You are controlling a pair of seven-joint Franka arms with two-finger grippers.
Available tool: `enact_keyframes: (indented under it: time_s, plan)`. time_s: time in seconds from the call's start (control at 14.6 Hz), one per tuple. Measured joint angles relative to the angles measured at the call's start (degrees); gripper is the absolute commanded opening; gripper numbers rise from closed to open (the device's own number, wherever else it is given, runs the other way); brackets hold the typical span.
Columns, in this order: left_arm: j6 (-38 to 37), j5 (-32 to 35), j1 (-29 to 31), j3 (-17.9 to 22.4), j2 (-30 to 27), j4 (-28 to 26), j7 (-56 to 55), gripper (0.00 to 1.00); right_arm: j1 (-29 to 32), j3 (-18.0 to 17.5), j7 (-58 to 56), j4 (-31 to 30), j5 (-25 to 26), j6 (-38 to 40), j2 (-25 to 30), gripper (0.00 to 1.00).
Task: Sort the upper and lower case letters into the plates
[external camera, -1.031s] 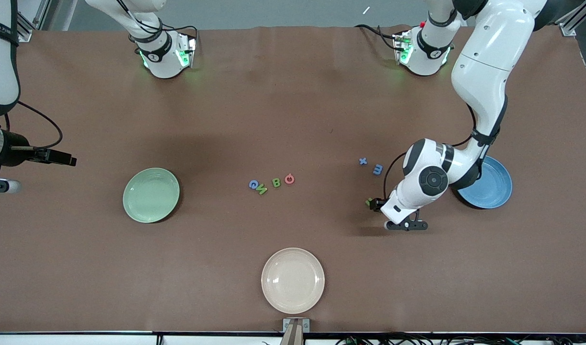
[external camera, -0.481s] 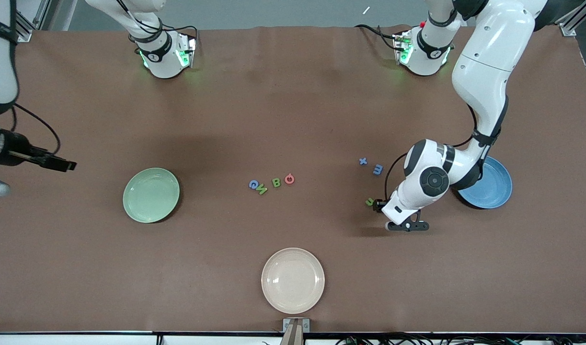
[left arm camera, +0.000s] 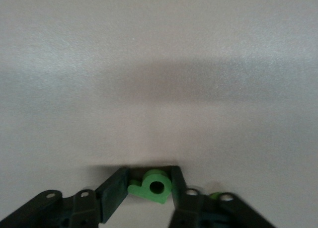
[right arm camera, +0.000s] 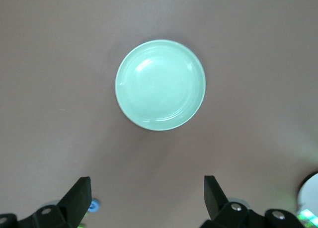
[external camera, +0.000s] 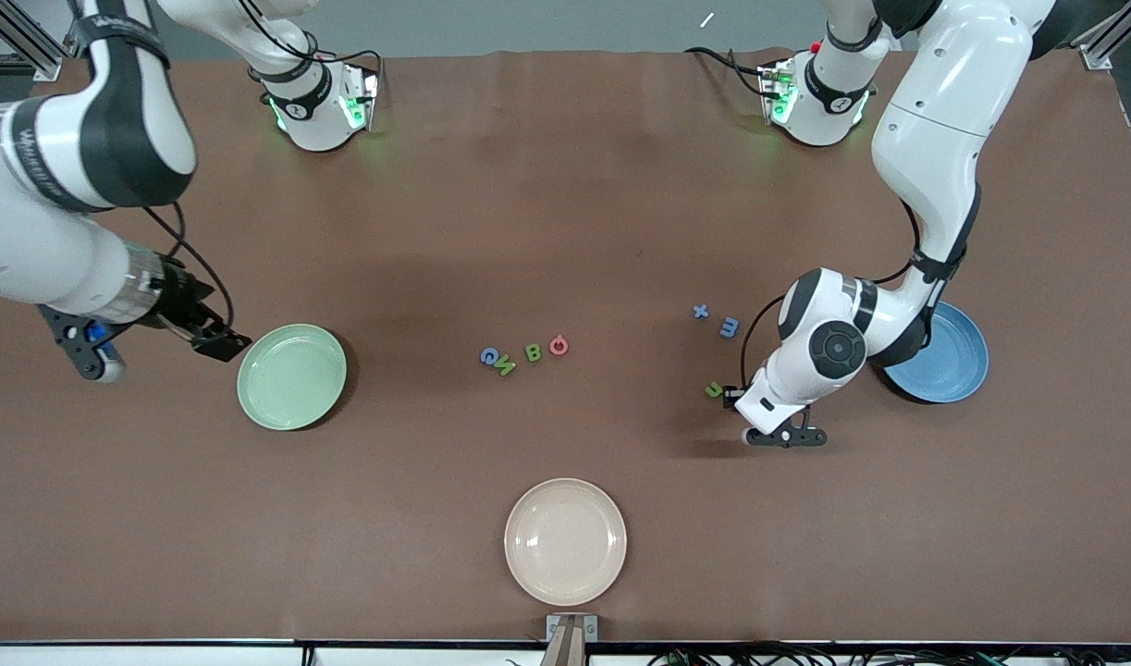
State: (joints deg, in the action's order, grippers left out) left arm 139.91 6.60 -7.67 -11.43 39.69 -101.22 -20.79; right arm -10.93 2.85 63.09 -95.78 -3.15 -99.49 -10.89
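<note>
Since the earlier frame the right arm has swung in from the left edge of the front view, bringing the right gripper [external camera: 215, 342] up beside the pale green plate [external camera: 292, 376] at middle left; its fingers stand wide apart with nothing between them, and the right wrist view looks straight down on that plate [right arm camera: 160, 85]. The left gripper [external camera: 724, 393] has stayed low at the table at middle right, and its fingers have drawn in around a small green letter [external camera: 714, 389]; in the left wrist view the letter [left arm camera: 152, 186] sits between the two black fingers [left arm camera: 115, 193], which touch it or nearly so, though the letter rests on the table, so the hold looks just made. Two small blue letters [external camera: 716, 319] lie above it in the frame, and the bright blue plate [external camera: 953, 365], partly hidden by the left arm, sits to their right. Four capitals [external camera: 524, 352] cluster at frame centre, and a cream plate [external camera: 565, 541] lies at bottom centre. The step in hand is the pick of the green small letter. Next, I judge, it must be lifted clear and carried to the blue plate.
</note>
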Motion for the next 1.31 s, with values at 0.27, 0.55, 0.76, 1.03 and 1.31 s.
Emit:
enact_keyframes:
  time_s: [0.27,0.55,0.76,1.03,1.31]
  plan:
    - [-0.21,0.00,0.08,0.05,-0.13,0.04,-0.07,0.17,-5.19,0.00,11.66,-5.55,0.01,-9.52,-0.13,1.00]
    - [-5.67,0.03,1.83,0.57,-2.09,0.91,0.04,0.15,-12.39,-0.07,18.82,-10.22,0.00,-16.70,-1.05,1.00]
    - [-14.16,0.17,4.48,0.59,-7.96,0.92,2.80,0.15,-15.65,-0.11,20.89,-10.05,-0.13,-19.16,-2.95,1.00]
    - [-16.18,0.31,9.71,0.62,-15.35,-4.81,11.43,0.15,-19.35,-0.13,22.88,-8.86,-0.14,-22.10,-5.86,1.00]
    - [-12.76,1.83,18.89,0.67,-20.04,-13.27,24.05,0.15,-22.11,-0.14,29.41,-8.30,-0.17,-23.63,-8.27,1.00]
